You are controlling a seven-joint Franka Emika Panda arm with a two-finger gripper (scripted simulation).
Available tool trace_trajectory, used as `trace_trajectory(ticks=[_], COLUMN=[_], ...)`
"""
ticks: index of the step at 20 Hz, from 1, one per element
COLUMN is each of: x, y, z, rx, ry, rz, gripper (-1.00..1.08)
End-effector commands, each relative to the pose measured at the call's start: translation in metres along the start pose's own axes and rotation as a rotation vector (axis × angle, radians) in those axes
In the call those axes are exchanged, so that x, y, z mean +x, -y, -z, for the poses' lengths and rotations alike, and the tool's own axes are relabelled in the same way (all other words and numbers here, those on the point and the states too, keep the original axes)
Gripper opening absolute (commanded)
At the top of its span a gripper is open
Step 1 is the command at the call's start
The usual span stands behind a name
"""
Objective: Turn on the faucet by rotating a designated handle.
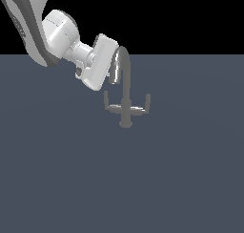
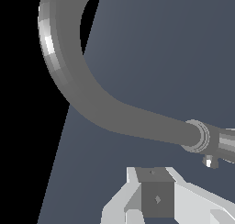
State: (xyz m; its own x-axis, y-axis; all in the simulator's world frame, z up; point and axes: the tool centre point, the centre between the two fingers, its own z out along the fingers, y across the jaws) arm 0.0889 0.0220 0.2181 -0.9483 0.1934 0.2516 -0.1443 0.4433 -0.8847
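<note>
While the exterior view shows the faucet (image 1: 125,96) whole, the wrist view shows only its spout; hand (image 1: 112,79) state unclear.

Count, exterior view:
- Faucet (image 1: 126,91): 1, with one arched spout and one round base.
- Lever arms on it: 2. The handle (image 1: 109,104) runs out at 9 o'clock from the stem, on the side the spout's mouth bends toward; the twin lever (image 1: 143,105) runs out at 3 o'clock. Each has one upturned tip.
- Robot arm (image 1: 62,34): 1.
- Flat grey surface (image 1: 57,179): 1.

Wrist view: same single spout; finger count not readable.
</note>
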Motion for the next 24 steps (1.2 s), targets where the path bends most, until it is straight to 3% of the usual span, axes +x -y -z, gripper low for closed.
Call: trace_trajectory(ticks=[1, 14, 24], x=[-0.005, -0.027, -0.033], y=[-0.010, -0.064, -0.087], z=[0.000, 0.000, 0.000], rx=[0.034, 0.204, 0.275], ry=[0.006, 0.012, 0.002], rz=[0.070, 0.404, 0.538], gripper=[-1.00, -1.00, -1.00])
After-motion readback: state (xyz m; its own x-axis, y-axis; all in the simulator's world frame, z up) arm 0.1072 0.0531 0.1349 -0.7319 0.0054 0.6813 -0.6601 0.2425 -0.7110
